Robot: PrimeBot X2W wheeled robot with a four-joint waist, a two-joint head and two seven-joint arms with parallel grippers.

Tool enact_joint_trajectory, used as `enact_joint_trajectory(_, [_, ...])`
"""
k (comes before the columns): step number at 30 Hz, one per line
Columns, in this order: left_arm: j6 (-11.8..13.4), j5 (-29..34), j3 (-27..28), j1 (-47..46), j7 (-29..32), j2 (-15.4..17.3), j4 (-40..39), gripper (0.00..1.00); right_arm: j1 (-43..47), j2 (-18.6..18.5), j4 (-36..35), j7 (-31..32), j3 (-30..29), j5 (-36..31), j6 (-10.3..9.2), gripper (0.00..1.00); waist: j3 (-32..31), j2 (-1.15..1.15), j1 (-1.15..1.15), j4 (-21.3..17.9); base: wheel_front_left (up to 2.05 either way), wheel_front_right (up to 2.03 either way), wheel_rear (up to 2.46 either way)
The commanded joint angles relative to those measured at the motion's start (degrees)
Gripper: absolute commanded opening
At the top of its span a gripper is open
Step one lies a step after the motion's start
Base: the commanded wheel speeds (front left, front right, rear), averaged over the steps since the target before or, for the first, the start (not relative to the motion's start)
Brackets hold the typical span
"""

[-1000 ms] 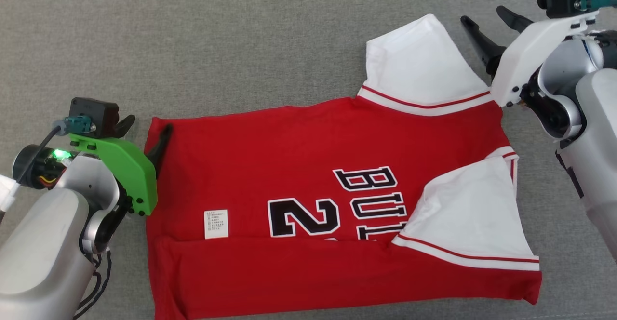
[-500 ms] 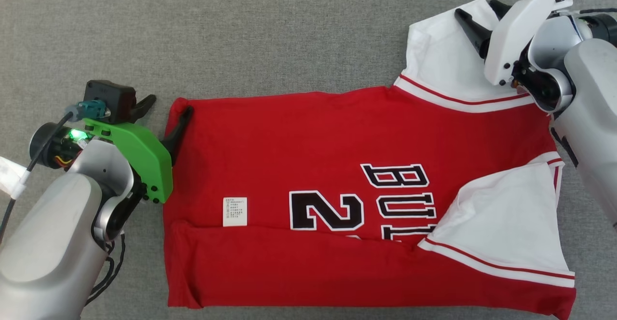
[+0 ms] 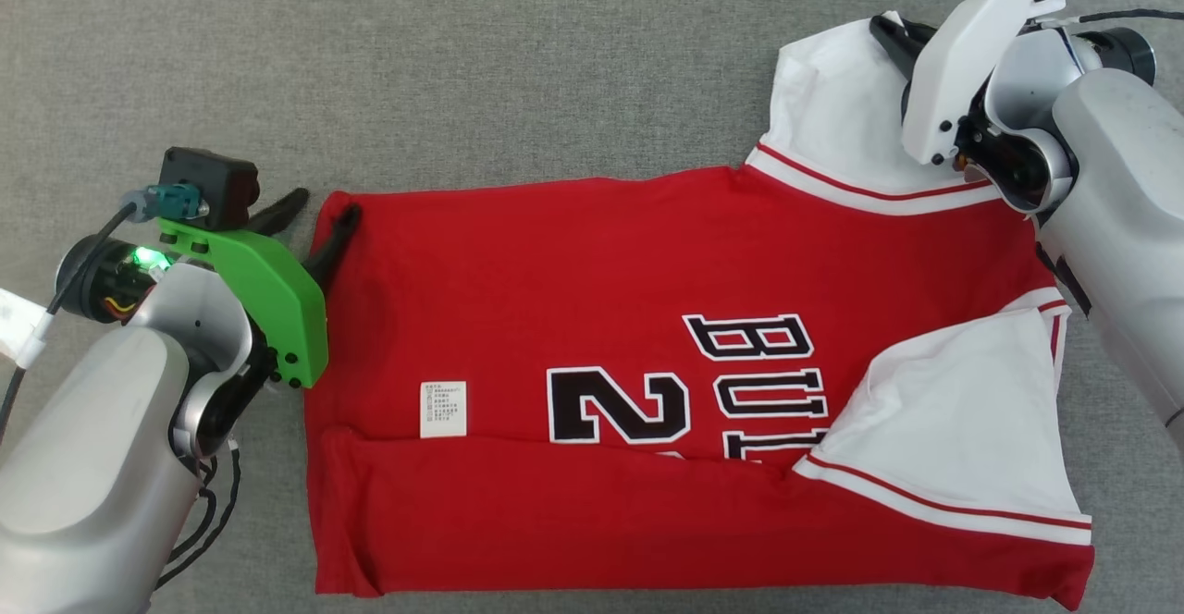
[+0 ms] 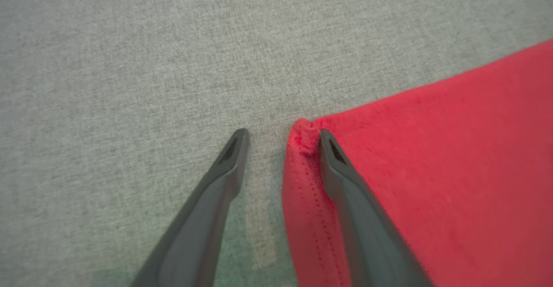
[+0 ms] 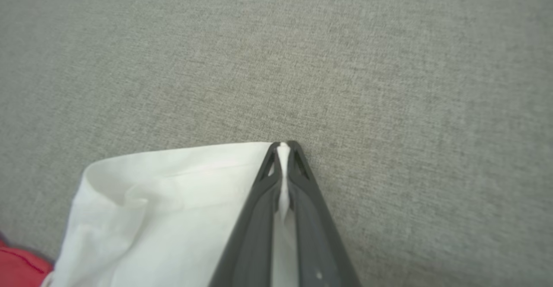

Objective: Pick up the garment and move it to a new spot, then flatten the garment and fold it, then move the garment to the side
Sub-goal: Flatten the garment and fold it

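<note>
The garment [image 3: 592,300] lies long axis left-to-right on the grey surface [image 3: 555,59], its far-left hem corner [image 4: 302,128] between the parted fingers of the left gripper [image 4: 283,135], its far-right white sleeve [image 3: 832,124] clamped in the right gripper [image 5: 285,145]

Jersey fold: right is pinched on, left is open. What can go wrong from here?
1. The right gripper pinches only the thin edge of the white sleeve; a pull may slip it free.
2. The left gripper is open, one finger on the hem corner, one on the grey surface; closing may miss or bunch it.
3. Lifting unevenly may undo the folded lower flap of the garment.
</note>
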Motion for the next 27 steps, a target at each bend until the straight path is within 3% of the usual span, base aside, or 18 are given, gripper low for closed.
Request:
enact_joint_trajectory(1, [-0.1,-0.3,-0.6,0.8,0.8,0.3,1.2,0.00,1.2,-0.1,0.2,-0.4,1.0,0.9,0.00,0.00,-0.5,0.00,0.00,-0.5,0.00,0.00,0.00])
enact_joint_trajectory(18, [1.9,-0.5,1.4,1.4,-1.6,2.5,1.7,0.00,-1.7,-1.3,2.5,-11.5,5.0,4.5,-0.01,0.00,-3.7,0.00,0.00,-1.8,0.00,0.00,0.00])
enact_joint_trajectory(27, [0.8,-1.4,0.5,2.7,-0.5,3.2,2.7,0.00,0.5,-0.7,1.5,-14.3,8.7,7.7,0.00,0.00,-8.2,0.00,0.00,-3.3,0.00,0.00,0.00])
